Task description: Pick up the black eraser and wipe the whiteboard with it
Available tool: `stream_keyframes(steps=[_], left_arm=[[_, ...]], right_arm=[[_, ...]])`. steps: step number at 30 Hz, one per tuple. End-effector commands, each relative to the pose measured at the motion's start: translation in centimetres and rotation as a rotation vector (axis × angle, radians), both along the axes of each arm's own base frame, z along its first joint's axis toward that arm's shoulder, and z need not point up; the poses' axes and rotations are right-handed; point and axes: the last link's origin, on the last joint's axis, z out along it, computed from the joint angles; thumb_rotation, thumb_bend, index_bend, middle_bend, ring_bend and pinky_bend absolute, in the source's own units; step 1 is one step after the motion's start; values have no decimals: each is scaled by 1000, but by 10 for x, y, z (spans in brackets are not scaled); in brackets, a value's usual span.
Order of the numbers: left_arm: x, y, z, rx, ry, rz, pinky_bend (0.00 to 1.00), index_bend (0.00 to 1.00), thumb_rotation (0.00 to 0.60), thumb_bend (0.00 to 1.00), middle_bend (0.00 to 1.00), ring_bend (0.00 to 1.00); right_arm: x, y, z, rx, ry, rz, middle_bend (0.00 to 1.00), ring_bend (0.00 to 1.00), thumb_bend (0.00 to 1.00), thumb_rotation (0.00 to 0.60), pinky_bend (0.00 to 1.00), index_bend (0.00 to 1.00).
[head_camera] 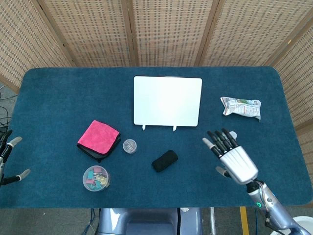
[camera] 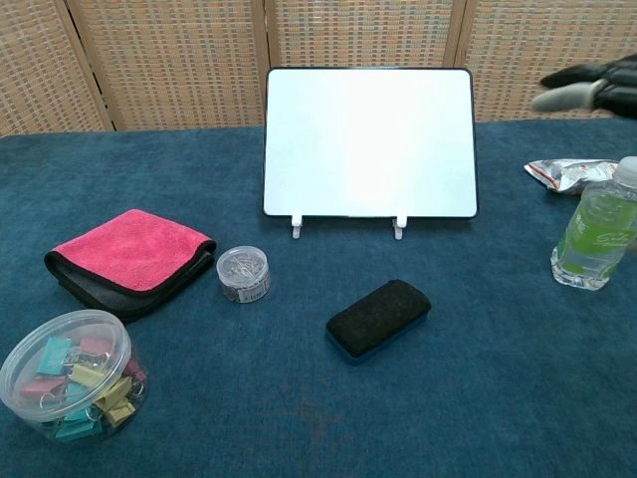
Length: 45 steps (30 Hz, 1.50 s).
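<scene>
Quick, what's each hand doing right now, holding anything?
Left hand: only fingertips show at the table's edge, holding nothing visible; it is open.
Right hand: open, fingers spread, holding nothing, above the table.

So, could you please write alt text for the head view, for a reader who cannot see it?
The robot's open right hand hangs over a blue table, right of a black eraser lying untouched before an upright whiteboard. The left hand waits at the left edge.
</scene>
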Motion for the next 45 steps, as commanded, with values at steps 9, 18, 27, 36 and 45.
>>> stream_keyframes(steps=[9, 18, 27, 36, 45], left_arm=[[-5, 13, -3, 3, 2, 46, 0, 0, 600, 0, 0, 0], [-11, 21, -4, -12, 0, 84, 0, 0, 600, 0, 0, 0], [-12, 24, -6, -28, -1, 98, 0, 0, 600, 0, 0, 0], [-15, 26, -5, -27, -11, 109, 0, 0, 600, 0, 0, 0], [-15, 26, -4, -29, -17, 112, 0, 0, 600, 0, 0, 0]], right_arm=[[41, -34, -73, 253, 179, 165, 0, 0, 0, 600, 0, 0], [47, -69, -112, 328, 240, 160, 0, 0, 0, 600, 0, 0], [68, -75, -137, 391, 261, 167, 0, 0, 0, 600, 27, 0], [82, -81, -157, 428, 318, 133, 0, 0, 0, 600, 64, 10], [89, -79, -173, 412, 322, 152, 299, 217, 95, 600, 302, 289]])
